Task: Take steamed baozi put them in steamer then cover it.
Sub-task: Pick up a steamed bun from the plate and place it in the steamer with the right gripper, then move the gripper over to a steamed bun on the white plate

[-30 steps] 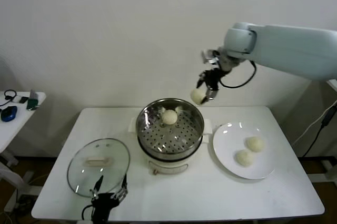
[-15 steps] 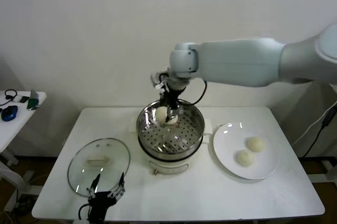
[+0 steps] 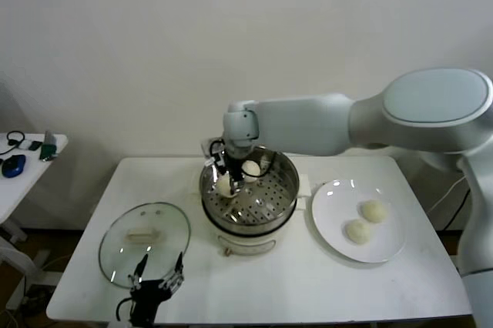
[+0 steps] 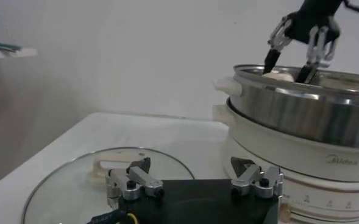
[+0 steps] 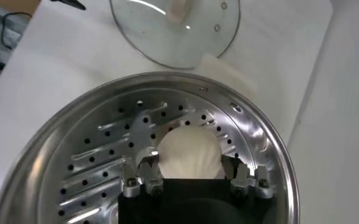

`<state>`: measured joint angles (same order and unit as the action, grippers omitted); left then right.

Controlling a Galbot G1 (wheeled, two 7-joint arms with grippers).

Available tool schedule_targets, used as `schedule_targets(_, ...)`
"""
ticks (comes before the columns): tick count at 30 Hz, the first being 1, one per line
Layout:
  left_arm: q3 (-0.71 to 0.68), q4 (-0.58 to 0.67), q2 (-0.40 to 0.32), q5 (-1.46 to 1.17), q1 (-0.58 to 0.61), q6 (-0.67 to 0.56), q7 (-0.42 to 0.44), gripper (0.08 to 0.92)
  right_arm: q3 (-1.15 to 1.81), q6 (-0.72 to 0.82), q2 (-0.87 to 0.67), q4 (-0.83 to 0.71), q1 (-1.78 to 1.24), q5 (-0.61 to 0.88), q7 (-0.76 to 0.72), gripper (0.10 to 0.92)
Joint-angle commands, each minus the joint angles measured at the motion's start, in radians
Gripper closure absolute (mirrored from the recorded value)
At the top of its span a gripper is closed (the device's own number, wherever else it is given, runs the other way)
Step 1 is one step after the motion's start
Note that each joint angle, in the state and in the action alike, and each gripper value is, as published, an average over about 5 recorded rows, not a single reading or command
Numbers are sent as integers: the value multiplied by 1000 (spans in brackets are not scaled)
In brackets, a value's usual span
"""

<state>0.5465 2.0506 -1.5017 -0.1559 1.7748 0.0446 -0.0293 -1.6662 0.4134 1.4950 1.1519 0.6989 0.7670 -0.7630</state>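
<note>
- You get soft, even indoor light on the head view; the white table [image 3: 323,282] throws only faint shadows.
- You see bright highlights on the steel steamer [image 3: 249,187] rim and on the glass lid [image 3: 144,244].
- Your left wrist view looks hazy, and the wall behind is washed out.

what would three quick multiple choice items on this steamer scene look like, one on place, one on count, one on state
1. Where is the glass lid?
A on the steamer
B flat on the table
C on the plate

2. How many baozi are on the plate?
A one
B two
C four

3. What is the right gripper doing?
A holding a baozi in the steamer
B hanging empty above the plate
C gripping the lid

Answers: 1 B, it lies left of the steamer. 2 B, two buns show there. 3 A, its fingers flank a baozi on the perforated tray.
</note>
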Motion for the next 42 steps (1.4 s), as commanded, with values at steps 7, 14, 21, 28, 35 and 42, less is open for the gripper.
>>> schedule_targets(7, -3, 1, -1, 0, 1, -2, 0, 177, 22, 7, -36, 36, 6, -16, 17, 222)
schedule_targets(14, -4, 7, -3, 0, 1, -1, 0, 177, -45, -117, -240, 162, 239, 63, -134, 203)
schedule_targets(21, -7, 12, -2, 0, -5, 7, 2, 177, -221, -185, -579, 367, 456, 69, -263, 203)
schedule_targets(28, -5, 5, 0, -4, -17, 13, 3, 177, -352, -207, -863, 442, 407, -142, -218, 203)
schedule_targets(35, -1, 5, 0, 0, -23, 24, 5, 177, -174, -203, -969, 357, 105, -330, -190, 203)
schedule_targets(42, 5, 11, -4, 2, -15, 24, 5, 177, -14, -179, -947, 275, -144, -427, -177, 203)
